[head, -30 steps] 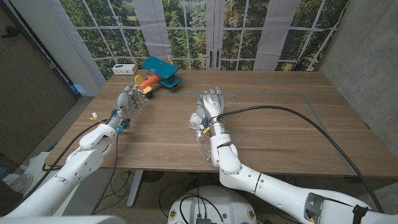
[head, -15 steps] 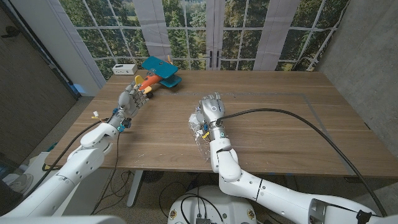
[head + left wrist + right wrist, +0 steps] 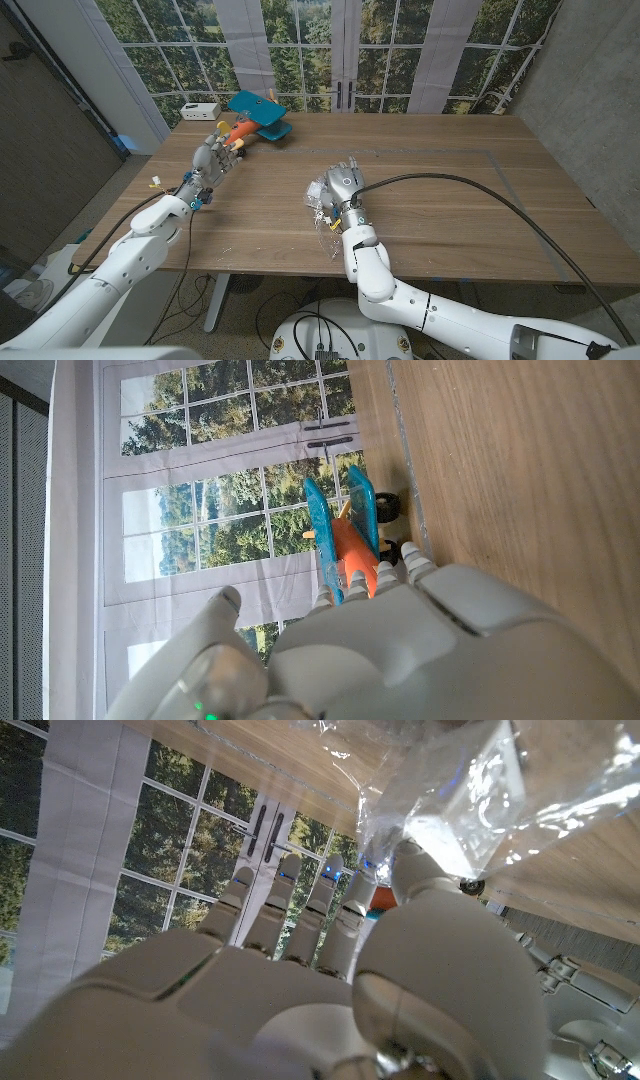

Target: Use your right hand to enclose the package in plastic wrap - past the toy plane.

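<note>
One sheet of plastic wrap [image 3: 322,205] lies crumpled under my right hand [image 3: 340,185] near the table's [image 3: 450,200] front edge, well apart from the toy plane [image 3: 255,118] at the far left corner. My thumb pinches the thin, slippery, clingy film. I can make out the package. My left hand [image 3: 213,160] holds nothing, fingers open.

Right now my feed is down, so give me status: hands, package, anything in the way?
Right hand on the plastic-wrapped package, grip unclear. Left hand open, near the toy plane. Nothing between the two.
</note>
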You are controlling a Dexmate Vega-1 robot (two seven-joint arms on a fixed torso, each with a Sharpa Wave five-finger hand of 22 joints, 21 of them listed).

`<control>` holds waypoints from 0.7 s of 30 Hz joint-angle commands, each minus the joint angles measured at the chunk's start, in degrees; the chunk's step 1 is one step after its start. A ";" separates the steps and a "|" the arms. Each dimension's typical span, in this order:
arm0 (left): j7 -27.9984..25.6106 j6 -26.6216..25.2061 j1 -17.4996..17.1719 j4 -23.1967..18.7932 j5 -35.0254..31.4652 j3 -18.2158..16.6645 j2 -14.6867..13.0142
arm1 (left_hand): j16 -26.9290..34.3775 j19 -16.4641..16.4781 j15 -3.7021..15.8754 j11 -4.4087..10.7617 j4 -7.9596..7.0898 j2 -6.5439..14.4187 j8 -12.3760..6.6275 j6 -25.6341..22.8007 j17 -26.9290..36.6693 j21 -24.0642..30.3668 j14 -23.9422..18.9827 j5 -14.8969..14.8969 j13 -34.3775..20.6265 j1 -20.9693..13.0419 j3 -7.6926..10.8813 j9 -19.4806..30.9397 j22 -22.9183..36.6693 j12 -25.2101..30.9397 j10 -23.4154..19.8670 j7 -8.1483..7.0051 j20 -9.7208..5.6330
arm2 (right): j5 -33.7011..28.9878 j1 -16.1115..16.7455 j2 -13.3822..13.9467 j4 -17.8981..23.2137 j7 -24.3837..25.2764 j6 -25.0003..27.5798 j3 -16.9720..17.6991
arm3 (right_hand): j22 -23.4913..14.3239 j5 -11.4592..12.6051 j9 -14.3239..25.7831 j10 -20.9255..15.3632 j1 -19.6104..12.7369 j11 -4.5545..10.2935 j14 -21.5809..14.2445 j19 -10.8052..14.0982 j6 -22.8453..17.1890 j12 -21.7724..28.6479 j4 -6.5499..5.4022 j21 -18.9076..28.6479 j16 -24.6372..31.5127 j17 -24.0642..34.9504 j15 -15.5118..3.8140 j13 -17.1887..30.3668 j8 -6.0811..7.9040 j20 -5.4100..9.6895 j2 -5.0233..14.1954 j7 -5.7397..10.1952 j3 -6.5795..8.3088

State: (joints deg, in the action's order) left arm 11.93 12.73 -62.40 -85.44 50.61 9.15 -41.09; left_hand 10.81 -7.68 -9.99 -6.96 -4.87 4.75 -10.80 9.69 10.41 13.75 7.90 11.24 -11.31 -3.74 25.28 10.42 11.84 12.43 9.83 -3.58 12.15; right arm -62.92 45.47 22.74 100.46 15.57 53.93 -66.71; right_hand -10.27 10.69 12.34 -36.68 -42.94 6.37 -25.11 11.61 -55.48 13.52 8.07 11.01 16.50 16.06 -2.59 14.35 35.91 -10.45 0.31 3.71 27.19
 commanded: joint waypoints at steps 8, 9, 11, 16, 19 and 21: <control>2.59 0.26 2.13 1.66 -0.41 1.61 0.18 | 0.10 0.16 -0.19 0.34 0.40 -0.98 -0.17 4.74 0.17 0.02 -0.32 -0.09 -0.13 -0.11 -0.39 0.13 0.24 -0.05 1.93 -0.34 0.11 | -5.61 2.81 1.41 3.88 -10.21 1.69 0.68 | -0.22 1.83 -0.65 14.32 7.81 -2.38 4.60 -1.26 30.06 -2.52 -1.39 0.55 -0.61 1.54 -3.46 1.21 -16.75 -1.00 -3.13 3.18 -4.73; 2.68 0.22 2.22 1.73 -0.44 1.67 0.14 | 0.10 0.16 -0.24 0.36 0.41 -1.03 -0.15 4.77 0.17 0.02 -0.32 -0.10 -0.13 -0.09 -0.43 0.13 0.24 -0.05 1.92 -0.38 0.11 | -5.76 3.13 1.14 3.77 -9.77 1.73 0.88 | -0.22 2.02 -0.81 15.64 7.74 -2.25 4.92 -1.29 32.82 -2.57 -1.17 0.56 -0.63 1.57 -3.37 1.14 -18.42 -1.02 -3.10 3.50 -4.98; 2.98 0.19 2.41 1.95 -0.44 1.77 0.09 | 0.10 0.17 -0.22 0.30 0.42 -1.11 -0.14 4.80 0.18 0.02 -0.30 -0.09 -0.13 -0.06 -0.47 0.13 0.24 -0.05 1.92 -0.36 0.10 | -6.06 3.50 0.76 3.68 -9.60 1.75 1.14 | -0.21 2.13 -0.88 17.14 7.86 -2.29 5.32 -1.34 34.51 -2.78 -1.16 0.57 -0.70 1.63 -3.24 1.07 -19.50 -1.05 -2.93 3.10 -5.14; 3.45 0.08 3.00 2.66 -0.31 1.96 0.19 | 0.09 0.18 -0.24 0.34 0.44 -1.21 -0.13 4.83 0.18 0.02 -0.31 -0.09 -0.13 -0.04 -0.53 0.13 0.24 -0.07 1.97 -0.38 0.09 | -5.81 4.47 -0.04 3.79 -8.72 1.62 2.37 | -0.21 2.16 -0.90 18.67 8.11 -2.70 6.40 -1.45 34.84 -2.97 -1.29 0.55 -0.98 1.75 -3.07 1.02 -19.97 -1.17 -2.57 2.53 -5.32; 4.00 -0.15 3.63 3.35 -0.24 2.21 0.27 | 0.10 0.19 -0.28 0.35 0.46 -1.26 -0.14 4.82 0.18 0.02 -0.32 -0.08 -0.13 -0.03 -0.56 0.13 0.23 -0.07 1.97 -0.39 0.09 | -3.80 5.73 -0.26 4.49 -5.38 0.14 4.06 | -0.21 2.14 -0.91 20.06 8.43 -3.27 7.05 -1.41 36.22 -3.03 -1.49 0.58 -1.09 1.89 -2.69 0.95 -20.85 -1.16 -2.06 1.87 -5.44; 4.38 -0.34 4.14 3.90 -0.14 2.40 0.40 | 0.10 0.20 -0.25 0.36 0.47 -1.27 -0.14 4.82 0.18 0.02 -0.33 -0.08 -0.13 -0.03 -0.57 0.13 0.23 -0.08 1.99 -0.41 0.08 | -2.76 6.53 -0.46 4.72 -2.32 -0.87 5.05 | -0.21 2.13 -0.91 20.31 8.52 -3.59 7.25 -1.25 36.53 -2.96 -1.63 0.65 -1.08 1.99 -2.66 0.93 -21.09 -1.13 -1.62 1.68 -5.40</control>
State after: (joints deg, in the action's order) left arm 14.79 13.11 -59.93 -83.28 50.25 10.83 -40.93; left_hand 10.81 -7.68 -10.01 -6.96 -4.39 4.07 -10.80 9.69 10.41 13.75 7.93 11.24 -11.31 -3.66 24.80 10.42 11.84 12.43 9.83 -3.58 12.15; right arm -68.17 48.88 23.28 103.89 6.71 55.69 -65.20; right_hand -10.26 12.37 11.44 -16.84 -34.56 2.85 -18.39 10.42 -19.40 10.55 6.71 11.31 15.62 17.71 -2.36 15.15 15.17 -11.47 -1.81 5.62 21.81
